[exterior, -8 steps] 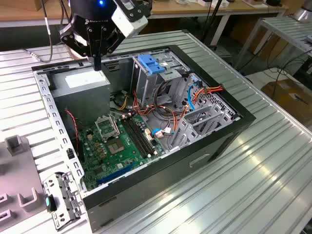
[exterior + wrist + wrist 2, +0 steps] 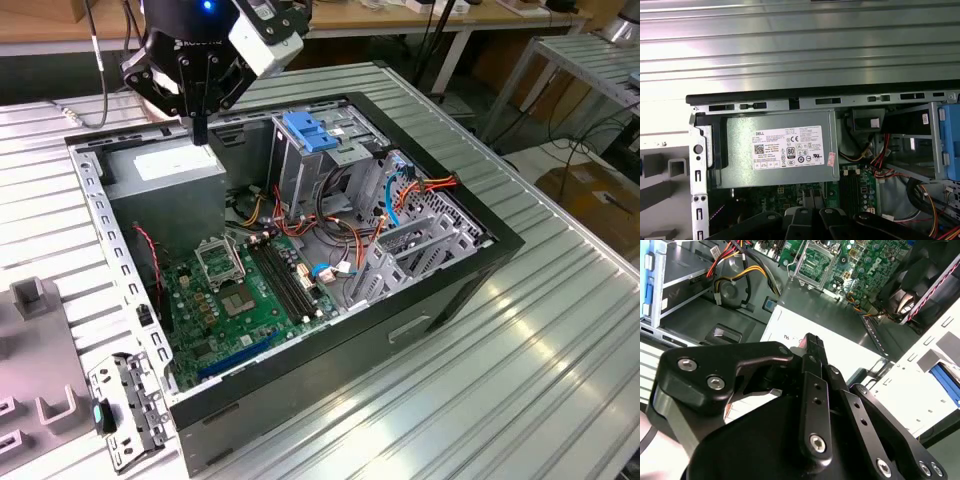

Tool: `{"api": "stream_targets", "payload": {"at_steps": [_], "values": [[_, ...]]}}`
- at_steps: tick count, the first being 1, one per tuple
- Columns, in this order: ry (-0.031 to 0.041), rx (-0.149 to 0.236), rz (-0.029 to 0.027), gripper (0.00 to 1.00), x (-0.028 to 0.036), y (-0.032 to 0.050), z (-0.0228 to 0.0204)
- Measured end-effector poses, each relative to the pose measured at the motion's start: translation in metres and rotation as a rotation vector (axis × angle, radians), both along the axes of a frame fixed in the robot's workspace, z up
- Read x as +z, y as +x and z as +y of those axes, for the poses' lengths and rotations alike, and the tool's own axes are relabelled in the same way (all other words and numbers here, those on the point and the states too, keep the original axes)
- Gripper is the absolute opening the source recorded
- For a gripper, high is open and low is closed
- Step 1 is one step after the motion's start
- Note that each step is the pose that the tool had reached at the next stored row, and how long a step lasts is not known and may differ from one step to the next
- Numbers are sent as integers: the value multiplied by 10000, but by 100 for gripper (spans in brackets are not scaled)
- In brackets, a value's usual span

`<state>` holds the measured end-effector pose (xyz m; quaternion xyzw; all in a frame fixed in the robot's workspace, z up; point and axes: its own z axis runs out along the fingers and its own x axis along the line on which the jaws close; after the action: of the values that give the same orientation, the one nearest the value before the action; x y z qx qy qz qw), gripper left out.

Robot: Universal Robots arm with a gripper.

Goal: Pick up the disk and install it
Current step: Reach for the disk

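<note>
The claw point(image 2: 200, 132) hung just above the power supply point(image 2: 165, 172), which sat in a corner of the open computer case point(image 2: 330, 385). To the exterior view's right of the claw stood the drive cage point(image 2: 300, 170). The motherboard point(image 2: 240, 300) lay on the case floor, lower than the claw. The case rested on the table point(image 2: 520, 400).

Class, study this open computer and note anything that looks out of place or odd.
A perforated metal bracket lies loose on the table beside the open case, detached from it. Inside, orange and red cables sprawl untidily.
</note>
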<state>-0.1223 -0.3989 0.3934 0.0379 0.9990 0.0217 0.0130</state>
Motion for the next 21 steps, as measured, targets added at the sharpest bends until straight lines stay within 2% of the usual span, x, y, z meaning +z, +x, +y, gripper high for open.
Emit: {"api": "stream_targets", "payload": {"at_steps": [5,21], "values": [[0,0,-1,11,0,-10,0],[1,1,4,11,-2,-139,-1]]}}
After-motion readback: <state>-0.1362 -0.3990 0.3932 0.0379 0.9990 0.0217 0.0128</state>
